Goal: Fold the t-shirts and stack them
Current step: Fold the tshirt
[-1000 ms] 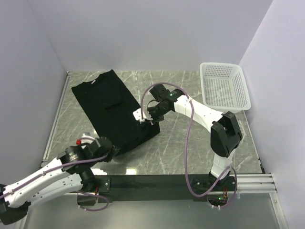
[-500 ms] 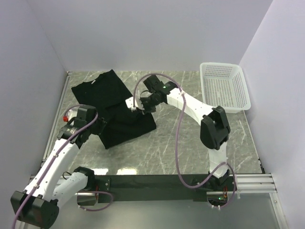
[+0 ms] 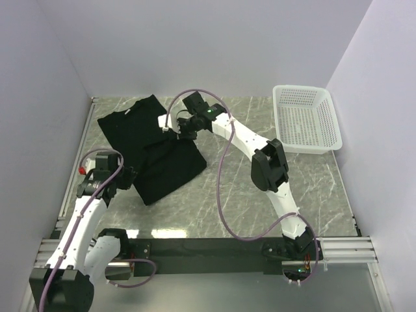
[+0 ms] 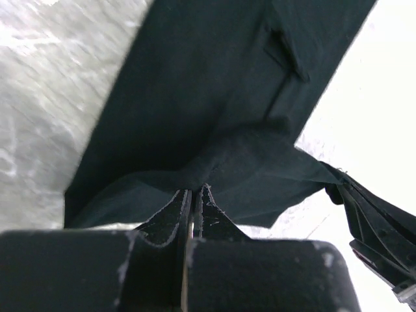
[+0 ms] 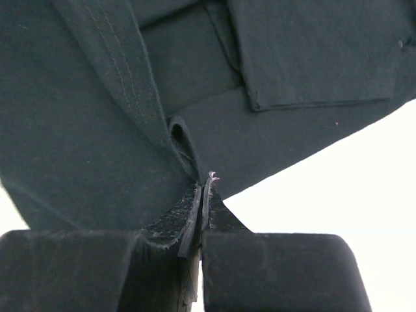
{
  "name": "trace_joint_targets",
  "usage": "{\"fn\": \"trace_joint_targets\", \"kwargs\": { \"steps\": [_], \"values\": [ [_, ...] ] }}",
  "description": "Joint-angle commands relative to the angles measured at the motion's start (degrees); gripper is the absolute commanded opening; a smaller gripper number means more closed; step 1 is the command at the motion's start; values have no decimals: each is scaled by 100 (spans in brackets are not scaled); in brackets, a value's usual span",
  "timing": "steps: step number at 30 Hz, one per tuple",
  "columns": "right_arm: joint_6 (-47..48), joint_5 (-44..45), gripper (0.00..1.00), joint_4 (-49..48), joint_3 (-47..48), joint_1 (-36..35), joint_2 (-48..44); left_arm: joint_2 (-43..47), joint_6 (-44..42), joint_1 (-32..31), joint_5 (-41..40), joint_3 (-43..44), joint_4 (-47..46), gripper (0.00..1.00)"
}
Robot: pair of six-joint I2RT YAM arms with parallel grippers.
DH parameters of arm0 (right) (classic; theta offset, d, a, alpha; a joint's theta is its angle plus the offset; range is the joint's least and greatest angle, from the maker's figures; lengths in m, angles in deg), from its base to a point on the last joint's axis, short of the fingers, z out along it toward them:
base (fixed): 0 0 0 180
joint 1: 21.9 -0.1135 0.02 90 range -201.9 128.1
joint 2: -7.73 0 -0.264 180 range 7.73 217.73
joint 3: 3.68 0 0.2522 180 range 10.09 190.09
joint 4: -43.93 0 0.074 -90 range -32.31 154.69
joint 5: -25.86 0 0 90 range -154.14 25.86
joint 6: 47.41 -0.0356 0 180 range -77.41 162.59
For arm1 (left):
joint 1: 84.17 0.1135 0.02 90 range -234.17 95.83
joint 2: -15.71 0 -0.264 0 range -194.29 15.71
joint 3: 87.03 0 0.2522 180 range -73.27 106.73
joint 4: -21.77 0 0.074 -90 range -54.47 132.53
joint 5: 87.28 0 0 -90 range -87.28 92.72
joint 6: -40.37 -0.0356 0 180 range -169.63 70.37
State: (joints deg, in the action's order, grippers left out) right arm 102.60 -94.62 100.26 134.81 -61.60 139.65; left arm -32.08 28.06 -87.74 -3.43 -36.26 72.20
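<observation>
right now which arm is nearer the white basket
Right. The right arm's jaws pinch the shirt at mid-table, left of the basket; the left arm's jaws hold the shirt's near-left edge, farther off.

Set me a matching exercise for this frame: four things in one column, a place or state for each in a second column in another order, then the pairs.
Things:
1. t-shirt
2. basket
3. left gripper
4. right gripper

Place or state:
A. white, at the far right of the table
B. shut on the t-shirt's near left edge
C. black, partly folded over, at the far left
D. shut on the t-shirt's far right edge

Pairs: 1-C; 2-A; 3-B; 4-D
</observation>
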Motion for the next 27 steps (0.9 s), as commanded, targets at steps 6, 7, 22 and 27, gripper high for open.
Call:
{"fn": "trace_joint_targets", "kwargs": {
  "steps": [6,7,22,27],
  "values": [
    [-463,543,0,-661,395,24,352,-239,-755,893,377,-54,-669,0],
    [-507,569,0,-723,386,15,370,-318,-799,954,421,-45,-704,0],
    [-1158,930,0,-1672,684,7,800,-1399,-1485,1544,931,87,-1636,0],
    [-1202,1070,0,-1796,772,6,941,-1715,-1555,1658,1046,157,-1864,0]
  ]
}}
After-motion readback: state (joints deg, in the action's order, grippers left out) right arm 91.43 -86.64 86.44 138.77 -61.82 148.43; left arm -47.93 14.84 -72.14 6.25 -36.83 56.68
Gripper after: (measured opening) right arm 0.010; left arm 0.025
